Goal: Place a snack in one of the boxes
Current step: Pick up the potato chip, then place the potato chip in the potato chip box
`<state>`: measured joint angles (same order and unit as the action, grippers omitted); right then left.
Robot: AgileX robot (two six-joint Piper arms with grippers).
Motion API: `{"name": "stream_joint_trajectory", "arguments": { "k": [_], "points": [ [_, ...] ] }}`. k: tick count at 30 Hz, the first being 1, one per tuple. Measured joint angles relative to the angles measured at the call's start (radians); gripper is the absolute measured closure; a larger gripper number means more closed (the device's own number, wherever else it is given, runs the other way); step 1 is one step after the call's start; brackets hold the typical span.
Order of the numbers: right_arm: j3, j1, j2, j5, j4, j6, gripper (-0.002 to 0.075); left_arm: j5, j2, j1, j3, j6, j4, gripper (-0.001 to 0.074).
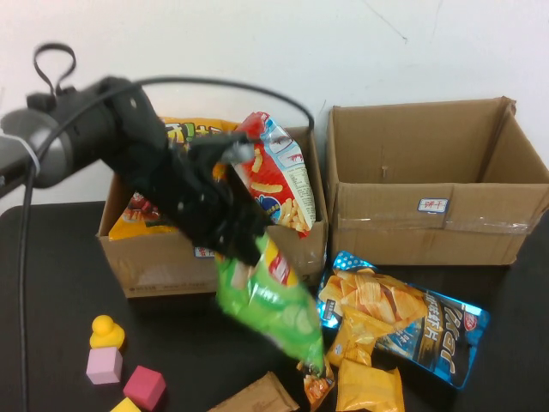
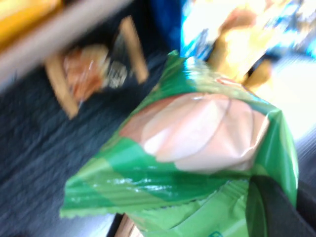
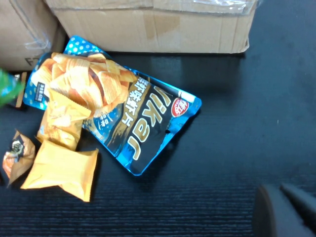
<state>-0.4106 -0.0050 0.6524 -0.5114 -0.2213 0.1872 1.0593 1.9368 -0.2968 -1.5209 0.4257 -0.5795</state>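
High view: your left gripper (image 1: pixel 244 249) had its jaws pinched on the top of the green snack bag (image 1: pixel 273 309), which hung clear of the bench (image 1: pixel 51 283) just in front of the left box (image 1: pixel 163 257). That box already held a yellow bag (image 1: pixel 190 133) and a red-and-blue bag (image 1: pixel 279 172), so room was tight. Judgement: you needed to raise the bag until its lower edge cleared the front wall, carry it over the opening, then release low. The right box (image 1: pixel 433 202) stood apparently empty as an alternative. Your right gripper (image 3: pixel 286 210), jaws pressed together, was holding nothing, parked above the bench near the blue chip bag (image 3: pixel 116 111).
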Motion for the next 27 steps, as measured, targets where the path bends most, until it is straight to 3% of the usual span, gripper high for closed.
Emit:
{"name": "stream_joint_trajectory", "arguments": {
  "k": [13,20,27],
  "points": [
    [0.0,0.0,0.0,0.0,-0.002,0.0,0.0727,0.068,-0.02,0.021,-0.309,-0.072,-0.031,0.0734],
    [0.0,0.0,0.0,0.0,-0.002,0.0,0.0727,0.046,-0.02,0.143,-0.453,-0.085,-0.116,0.0735],
    [0.0,0.0,0.0,0.0,-0.002,0.0,0.0727,-0.097,0.006,0.256,-0.485,-0.024,-0.168,0.0735]
  ]
}}
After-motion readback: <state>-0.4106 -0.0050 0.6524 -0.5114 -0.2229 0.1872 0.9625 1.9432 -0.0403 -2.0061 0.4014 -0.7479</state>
